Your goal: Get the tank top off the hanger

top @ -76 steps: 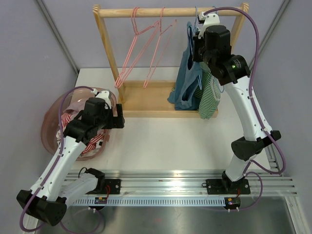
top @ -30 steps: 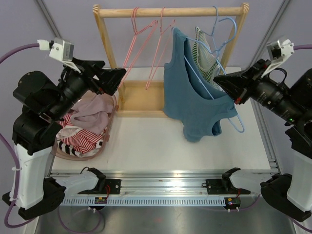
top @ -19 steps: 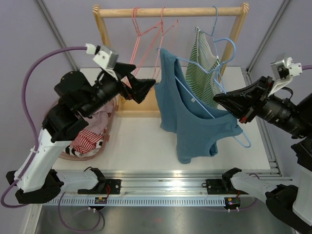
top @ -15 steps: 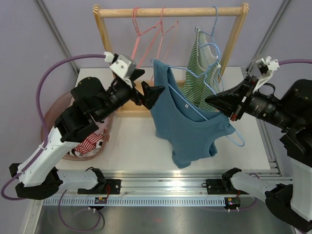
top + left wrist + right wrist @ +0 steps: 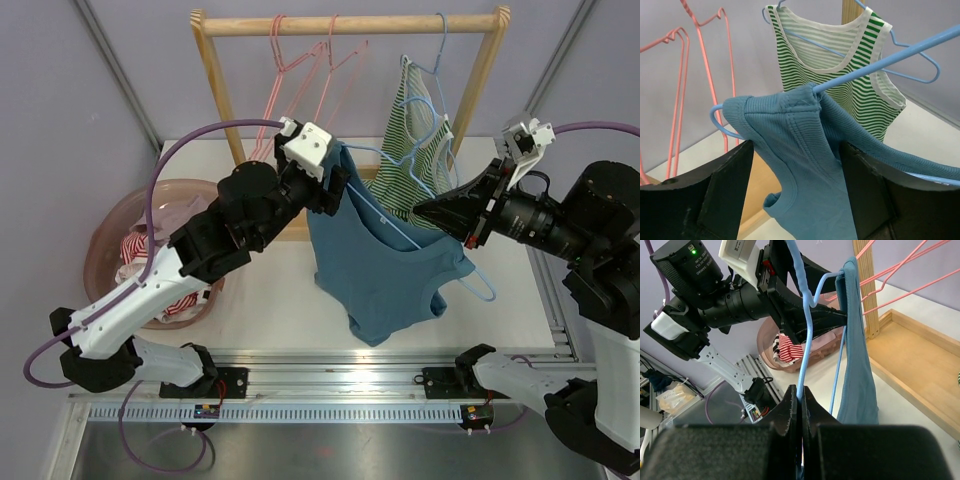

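Arm on the left has reached across the bench to the tank top, which now hangs off the rack, mid-air on the hanger pinched tight in the right tool. Left tool, narrowing but not yet gripping, straddles the shoulder strap, so stripping can begin.

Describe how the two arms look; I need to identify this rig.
The left arm and right arm share white link shells and black joint housings. A purple cable runs along each, a white boxy camera module tops each wrist, and the wedge-shaped fingers are black. A green indicator light glows on the left arm.
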Available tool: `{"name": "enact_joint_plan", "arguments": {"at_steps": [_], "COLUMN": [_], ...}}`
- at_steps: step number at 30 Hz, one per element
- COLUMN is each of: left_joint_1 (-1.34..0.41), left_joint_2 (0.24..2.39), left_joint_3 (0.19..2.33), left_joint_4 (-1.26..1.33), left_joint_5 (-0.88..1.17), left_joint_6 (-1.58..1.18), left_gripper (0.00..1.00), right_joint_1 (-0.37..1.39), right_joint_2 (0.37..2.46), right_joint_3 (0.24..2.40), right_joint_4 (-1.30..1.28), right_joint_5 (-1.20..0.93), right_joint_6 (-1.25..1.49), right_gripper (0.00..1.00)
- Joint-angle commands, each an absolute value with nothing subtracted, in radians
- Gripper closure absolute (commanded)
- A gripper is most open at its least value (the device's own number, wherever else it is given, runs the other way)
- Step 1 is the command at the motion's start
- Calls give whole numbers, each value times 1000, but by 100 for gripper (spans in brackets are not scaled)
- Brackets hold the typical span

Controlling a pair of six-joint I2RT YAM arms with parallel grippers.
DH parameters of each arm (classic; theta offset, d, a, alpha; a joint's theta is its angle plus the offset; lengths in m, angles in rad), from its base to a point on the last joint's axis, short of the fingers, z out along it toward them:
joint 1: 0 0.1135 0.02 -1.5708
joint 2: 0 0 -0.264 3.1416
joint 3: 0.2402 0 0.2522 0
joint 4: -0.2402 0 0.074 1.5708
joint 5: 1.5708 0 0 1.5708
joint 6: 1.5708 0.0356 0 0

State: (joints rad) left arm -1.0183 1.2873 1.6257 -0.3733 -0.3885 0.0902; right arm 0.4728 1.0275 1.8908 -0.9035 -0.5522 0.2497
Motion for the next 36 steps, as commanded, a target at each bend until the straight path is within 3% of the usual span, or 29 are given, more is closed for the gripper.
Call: {"name": "enact_joint_plan", "arguments": {"at_steps": [1,2,4,15,20,28,32,33,36], "left_joint_1": [-1019,-1019,-1019,-1009,-930,-861,-862,-862,-867], "left_joint_2": [1270,1267,1258,1200,1134,1061,1034,1025,971], "left_joint_3": [1617,1606,1601,1562,1534,1529,1513,1475,1367], "left_joint_4": [-304,-298,-291,-275,-343,-471,-511,-500,-425], "left_joint_5": [-457,-457,-468,-698,-817,-750,-493,-344,-86], "left_joint_6": [123,126,127,114,5,-173,-170,-169,-189], "left_gripper": [30,33,50,97,100,100,100,100,100], "right_joint_1": [469,469,469,471,469,469,471,469,471], "right_joint_2": [1006,1005,1003,918,835,713,626,600,591], "right_joint_3": [1898,1898,1893,1775,1668,1531,1324,1225,1110], "right_joint_4": [-815,-816,-816,-839,-828,-677,-300,-111,146], "right_joint_5": [-566,-565,-566,-563,-623,-703,-652,-611,-496], "right_joint_6": [244,241,239,183,117,69,257,300,416], "right_gripper": [100,100,100,100,100,100,100,100,100]}}
